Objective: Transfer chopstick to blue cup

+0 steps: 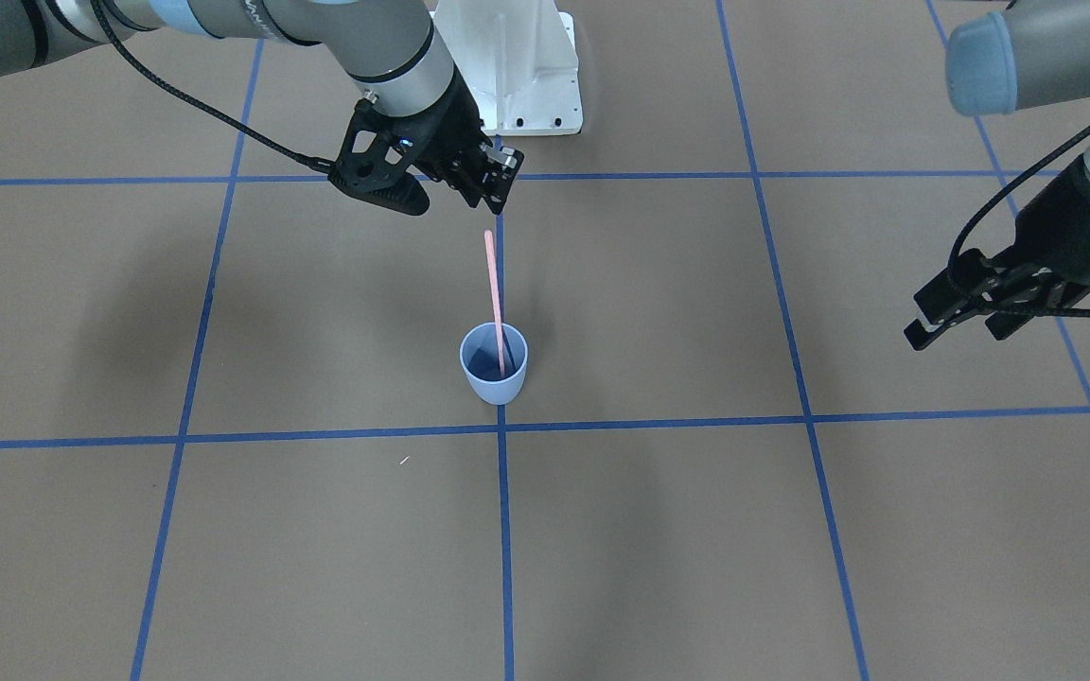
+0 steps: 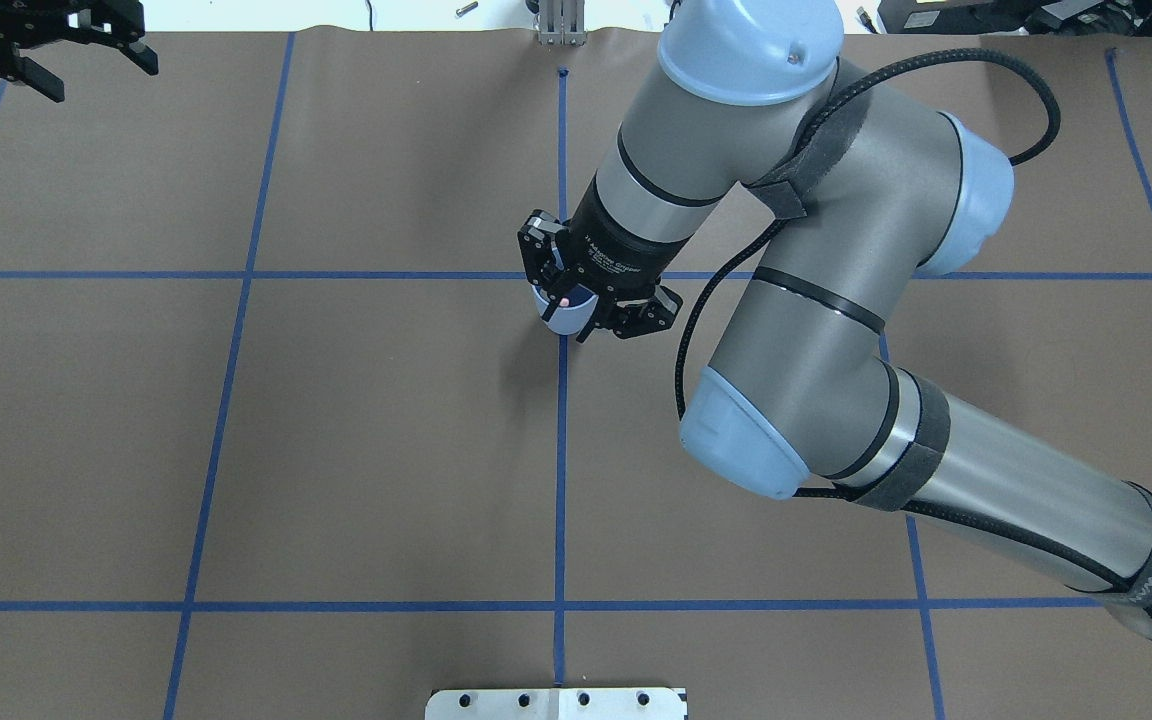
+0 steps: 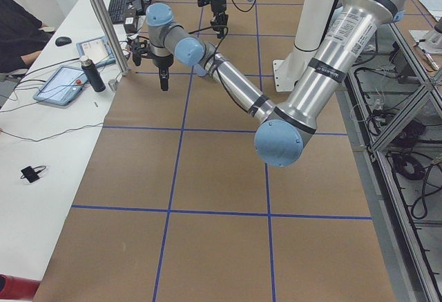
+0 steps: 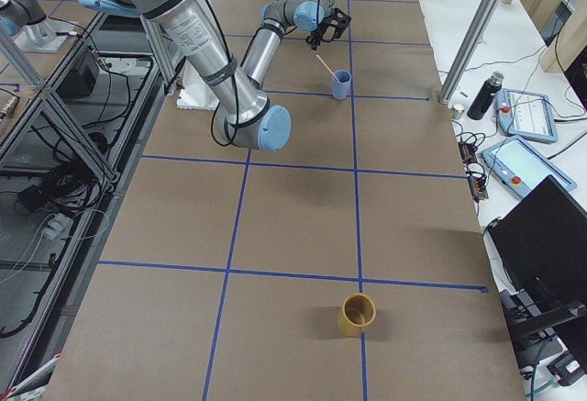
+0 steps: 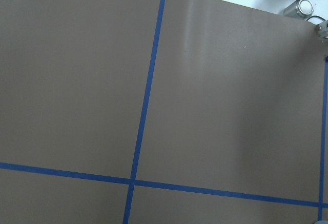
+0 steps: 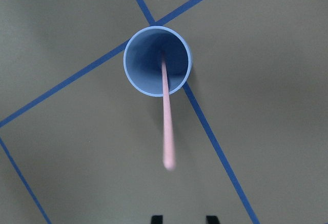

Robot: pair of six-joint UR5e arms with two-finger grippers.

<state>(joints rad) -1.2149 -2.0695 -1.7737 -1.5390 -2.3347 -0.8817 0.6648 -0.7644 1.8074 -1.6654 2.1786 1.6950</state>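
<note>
The blue cup [image 1: 494,371] stands upright on a blue tape crossing near the table's middle. The pink chopstick [image 1: 494,298] stands in it, lower end on the cup's floor, leaning on the rim and tilted toward the robot's base. My right gripper [image 1: 455,201] hangs open just above the chopstick's upper end, touching nothing. The right wrist view looks straight down on the blue cup [image 6: 158,61] and chopstick [image 6: 166,116], with both fingertips [image 6: 156,218] at the bottom edge. In the overhead view, my right gripper [image 2: 586,310] covers most of the cup. My left gripper [image 1: 954,333] hovers open and empty far off to the side.
A mustard-yellow cup [image 4: 357,314] stands at the table end on my right. The white arm mount [image 1: 526,76] sits at the table's back edge. A side bench holds tablets [image 4: 527,112] and a dark bottle [image 4: 483,95]. A person's sleeve [image 3: 17,29] shows beside it.
</note>
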